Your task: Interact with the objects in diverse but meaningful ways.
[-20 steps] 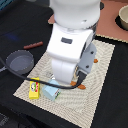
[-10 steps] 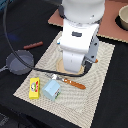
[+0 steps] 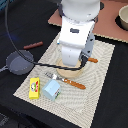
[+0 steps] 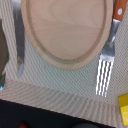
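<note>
Placemat (image 3: 95, 85) on dark counter (image 3: 20, 30): round wooden board (image 4: 67, 27) beneath the arm; fork (image 4: 106, 65) with orange handle beside it; yellow box (image 3: 34, 88) just beside blue carton (image 3: 51, 90). Frying pan (image 3: 19, 63) lay off the mat, at the exterior view's left. Gripper hidden; state could not be told.

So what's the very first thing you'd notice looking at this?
The big white robot arm stands over a round wooden board on the woven placemat. In front of it on the mat sit a bright yellow box and a pale blue carton side by side, with a fork just behind them. A dark frying pan lies off the mat, at the exterior view's left.
</note>
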Controlling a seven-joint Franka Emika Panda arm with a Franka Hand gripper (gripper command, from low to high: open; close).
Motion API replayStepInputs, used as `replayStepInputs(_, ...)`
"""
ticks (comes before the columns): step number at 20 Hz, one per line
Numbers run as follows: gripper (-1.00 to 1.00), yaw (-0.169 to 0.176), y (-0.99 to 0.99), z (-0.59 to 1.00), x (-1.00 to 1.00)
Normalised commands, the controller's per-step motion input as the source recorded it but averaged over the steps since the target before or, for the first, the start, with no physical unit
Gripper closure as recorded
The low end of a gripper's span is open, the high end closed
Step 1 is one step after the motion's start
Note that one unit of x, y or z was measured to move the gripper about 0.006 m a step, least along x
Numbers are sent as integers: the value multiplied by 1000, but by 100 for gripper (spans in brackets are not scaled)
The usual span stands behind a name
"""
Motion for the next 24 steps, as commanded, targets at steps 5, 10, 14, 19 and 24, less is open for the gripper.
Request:
replayStepInputs(5, -100, 0, 674, 0, -626)
replayStepInputs(10, -100, 0, 529, -96, -531)
replayStepInputs(14, -100, 0, 464, -40, -470)
replayStepInputs(19, -100, 0, 566, -13, -477)
replayStepInputs(24, -100, 0, 622, 0, -505)
